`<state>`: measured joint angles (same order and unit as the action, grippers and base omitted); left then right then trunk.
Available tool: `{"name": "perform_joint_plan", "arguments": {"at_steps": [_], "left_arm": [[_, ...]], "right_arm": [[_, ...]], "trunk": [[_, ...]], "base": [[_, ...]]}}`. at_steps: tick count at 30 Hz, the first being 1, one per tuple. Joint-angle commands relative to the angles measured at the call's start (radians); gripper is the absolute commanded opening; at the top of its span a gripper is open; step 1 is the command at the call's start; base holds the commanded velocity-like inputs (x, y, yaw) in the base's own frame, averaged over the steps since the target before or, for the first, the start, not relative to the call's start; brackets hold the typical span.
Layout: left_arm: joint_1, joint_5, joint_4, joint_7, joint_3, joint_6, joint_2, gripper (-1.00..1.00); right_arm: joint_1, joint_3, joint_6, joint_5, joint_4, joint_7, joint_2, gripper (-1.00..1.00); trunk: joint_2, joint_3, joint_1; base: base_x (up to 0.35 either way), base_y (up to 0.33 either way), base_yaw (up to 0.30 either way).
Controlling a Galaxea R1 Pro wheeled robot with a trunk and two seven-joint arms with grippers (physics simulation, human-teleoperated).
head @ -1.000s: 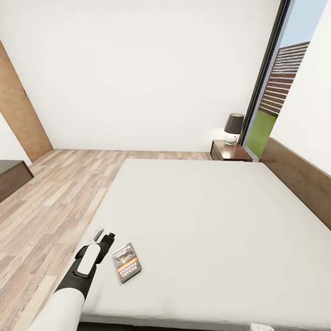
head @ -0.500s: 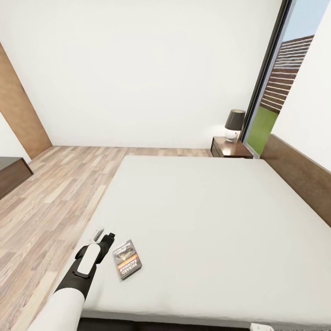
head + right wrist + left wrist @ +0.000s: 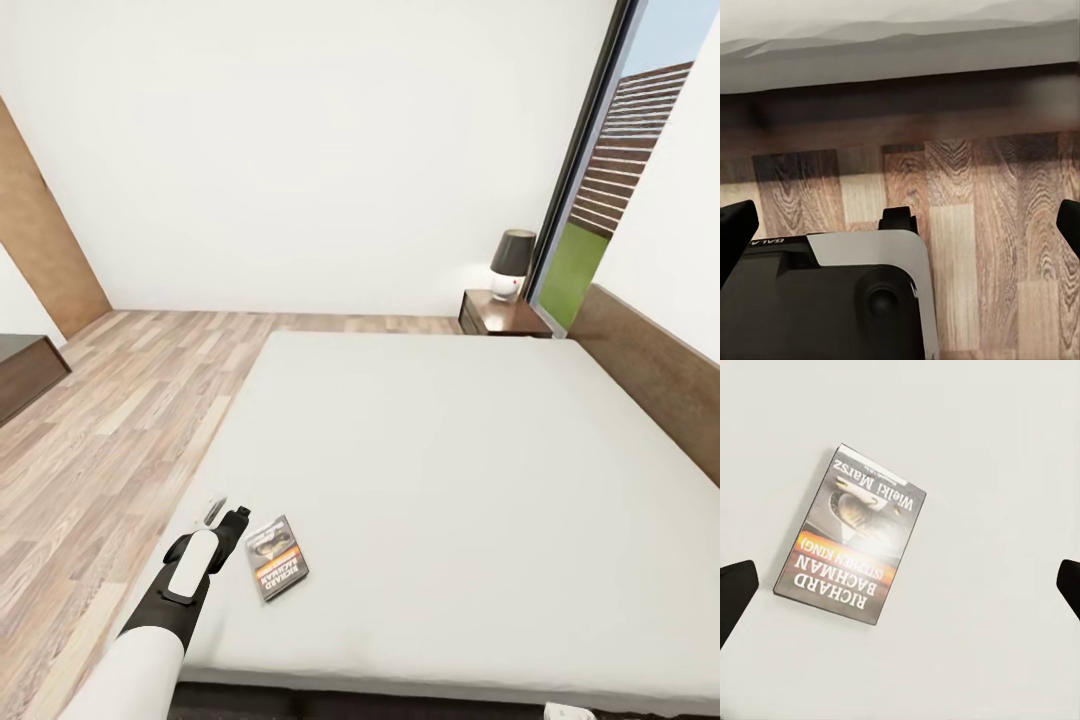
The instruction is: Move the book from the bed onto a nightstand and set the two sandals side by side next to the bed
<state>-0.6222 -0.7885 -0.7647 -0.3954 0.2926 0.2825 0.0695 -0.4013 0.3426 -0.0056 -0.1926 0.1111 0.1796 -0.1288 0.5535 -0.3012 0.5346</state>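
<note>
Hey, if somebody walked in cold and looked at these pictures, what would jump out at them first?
The big pale grey bed fills most of the head view, and a small dark paperback book lies flat near its close left corner. The left hand hovers open just beside the book, not touching it. Farther back, a nightstand with a dark-shaded lamp stands by the tall glass door.

Glossy paperback book (image 3: pixel 852 544), matt mattress (image 3: pixel 450 450)
</note>
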Motion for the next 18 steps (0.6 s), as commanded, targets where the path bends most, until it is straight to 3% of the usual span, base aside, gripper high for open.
{"name": "perform_joint_plan", "arguments": {"at_steps": [1, 18], "left_arm": [[-0.001, -0.008, -0.002, -0.005, 0.003, 0.004, 0.001, 1.00], [-0.001, -0.008, -0.002, -0.005, 0.003, 0.004, 0.001, 1.00]], "right_arm": [[-0.001, 0.009, -0.001, -0.010, 0.000, 0.004, 0.000, 1.00], [-0.001, 0.009, -0.001, -0.010, 0.000, 0.004, 0.000, 1.00]], "trunk": [[0.001, -0.003, 0.000], [0.001, -0.030, 0.000]], "base": [[0.000, 0.000, 0.000], [0.000, 0.000, 0.000]]}}
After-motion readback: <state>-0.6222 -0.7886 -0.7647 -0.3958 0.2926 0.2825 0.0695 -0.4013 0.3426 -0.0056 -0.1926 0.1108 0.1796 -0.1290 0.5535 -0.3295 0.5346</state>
